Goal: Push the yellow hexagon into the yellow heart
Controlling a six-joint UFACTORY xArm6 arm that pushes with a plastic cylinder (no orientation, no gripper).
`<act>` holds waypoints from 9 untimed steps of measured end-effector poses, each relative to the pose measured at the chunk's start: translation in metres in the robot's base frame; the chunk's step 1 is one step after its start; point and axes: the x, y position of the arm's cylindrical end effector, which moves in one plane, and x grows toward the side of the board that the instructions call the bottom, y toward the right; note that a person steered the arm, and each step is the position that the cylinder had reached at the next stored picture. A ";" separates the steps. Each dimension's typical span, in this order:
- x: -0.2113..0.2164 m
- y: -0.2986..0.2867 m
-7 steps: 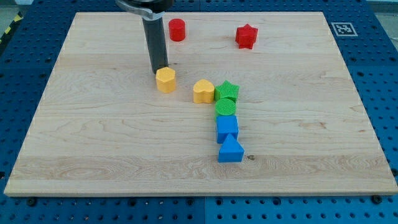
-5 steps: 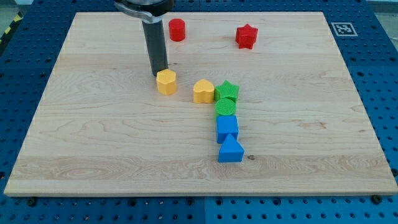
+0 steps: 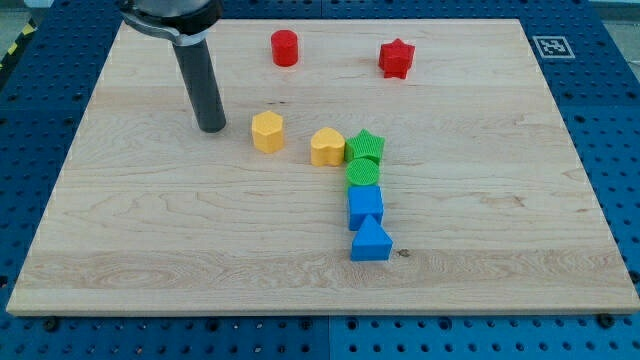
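Observation:
The yellow hexagon point(image 3: 267, 131) sits on the wooden board, left of centre. The yellow heart point(image 3: 327, 147) lies a short gap to its right, touching the green star point(image 3: 366, 146). My tip point(image 3: 212, 128) rests on the board to the left of the hexagon, a small gap away and not touching it. The rod rises from the tip toward the view's top left.
A green cylinder point(image 3: 363, 172), a blue cube point(image 3: 365, 206) and a blue triangle point(image 3: 371, 241) run in a column below the green star. A red cylinder point(image 3: 285, 47) and a red star point(image 3: 396, 58) sit near the board's top edge.
My tip has moved left, from just above the yellow hexagon's top edge to a spot left of it. The hexagon has moved slightly toward the front; no other block has moved.

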 end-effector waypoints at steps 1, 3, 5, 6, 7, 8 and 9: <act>0.000 0.000; 0.000 0.020; 0.004 0.042; 0.005 0.060; 0.014 0.060; 0.017 0.060; 0.017 0.060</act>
